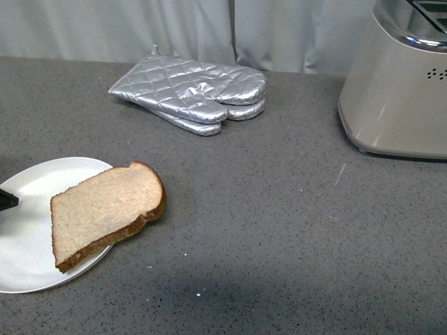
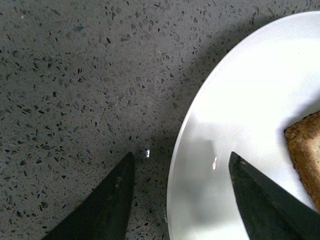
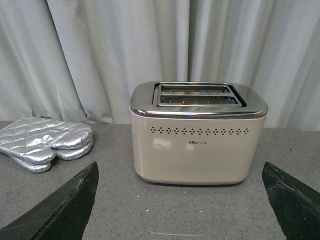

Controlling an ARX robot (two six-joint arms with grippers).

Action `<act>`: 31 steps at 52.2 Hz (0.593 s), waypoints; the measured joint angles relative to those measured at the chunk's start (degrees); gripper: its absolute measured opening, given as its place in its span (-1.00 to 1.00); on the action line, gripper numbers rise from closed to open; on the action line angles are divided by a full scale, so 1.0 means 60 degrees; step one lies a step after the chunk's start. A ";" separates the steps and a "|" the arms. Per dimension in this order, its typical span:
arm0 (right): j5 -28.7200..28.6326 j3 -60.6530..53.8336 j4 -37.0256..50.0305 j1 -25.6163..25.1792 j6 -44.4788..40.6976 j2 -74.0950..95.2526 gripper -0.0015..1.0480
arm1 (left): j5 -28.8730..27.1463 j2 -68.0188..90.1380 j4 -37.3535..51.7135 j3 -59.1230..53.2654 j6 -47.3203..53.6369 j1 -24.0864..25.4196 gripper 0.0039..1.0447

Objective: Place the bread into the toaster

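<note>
The bread [image 1: 105,211], a light brown slice with a dark crust and one rounded end, lies on a round white plate [image 1: 28,244] at the near left of the grey counter. The beige toaster [image 1: 398,91] with a chrome top stands at the far right; the right wrist view shows it [image 3: 197,135] head-on with two slots. My left gripper [image 2: 180,162] is open and hovers over the plate's rim [image 2: 185,150]; a corner of the bread [image 2: 306,150] shows beside one finger. Only a dark tip of the left gripper [image 1: 7,200] shows in the front view. My right gripper [image 3: 180,200] is open and empty, facing the toaster.
A pair of silver quilted oven mitts [image 1: 192,92] lies at the back middle of the counter, also in the right wrist view [image 3: 45,142]. A pale curtain [image 1: 209,28] hangs behind. The grey speckled counter [image 1: 279,230] stretches between plate and toaster.
</note>
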 joint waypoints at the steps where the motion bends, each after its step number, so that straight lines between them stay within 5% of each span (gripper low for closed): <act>1: 0.0000 0.0000 0.0000 0.0000 0.0000 0.0000 0.82 | -0.0007 0.0000 -0.0004 0.0000 0.0007 0.0000 0.09; 18: 0.0000 0.0000 0.0000 0.0000 0.0000 0.0000 0.82 | 0.0368 -0.0062 -0.0335 -0.0062 -0.0229 0.0015 -0.93; 31: 0.0000 0.0000 0.0000 0.0000 0.0000 0.0000 0.82 | 0.0783 -0.0769 -0.0495 -0.0448 -0.1388 -0.0521 -0.94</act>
